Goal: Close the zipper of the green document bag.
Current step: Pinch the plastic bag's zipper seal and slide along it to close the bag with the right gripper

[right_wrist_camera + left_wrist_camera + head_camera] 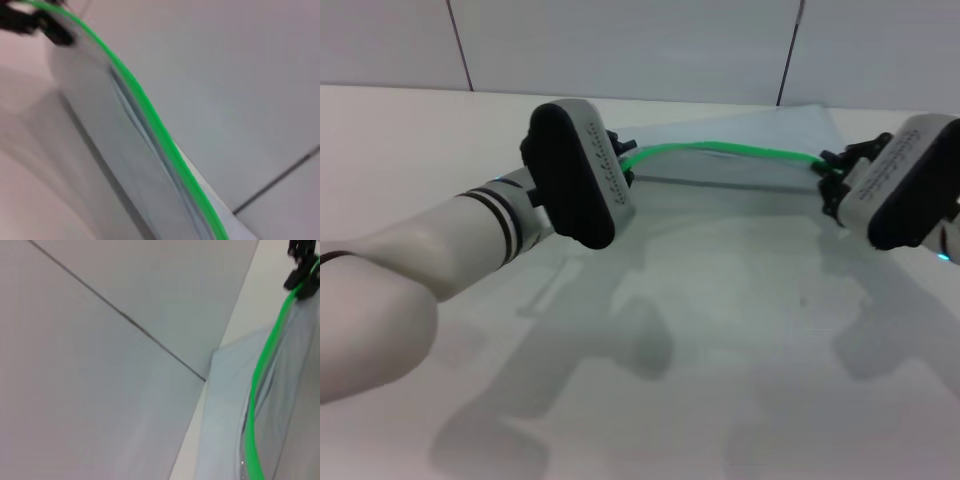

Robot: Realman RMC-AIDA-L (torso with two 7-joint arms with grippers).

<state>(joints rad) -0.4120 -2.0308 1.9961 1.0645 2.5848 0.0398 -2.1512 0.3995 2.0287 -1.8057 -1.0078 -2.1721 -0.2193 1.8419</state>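
Note:
The green document bag (750,215) lies flat on the white table, translucent pale blue-grey. Its bright green zipper (720,150) is lifted off the table and arcs between my two grippers. My left gripper (623,160) is shut on the strip's left end. My right gripper (832,175) pinches the right end. The left wrist view shows the zipper (257,390) running away to the right gripper's black fingers (299,275). In the right wrist view the zipper (150,115) leads to the left gripper's fingers (35,22). I cannot make out the slider tab.
A light grey wall (640,45) with dark seams stands just behind the bag. The white table (720,400) stretches toward me, with only shadows of the arms on it.

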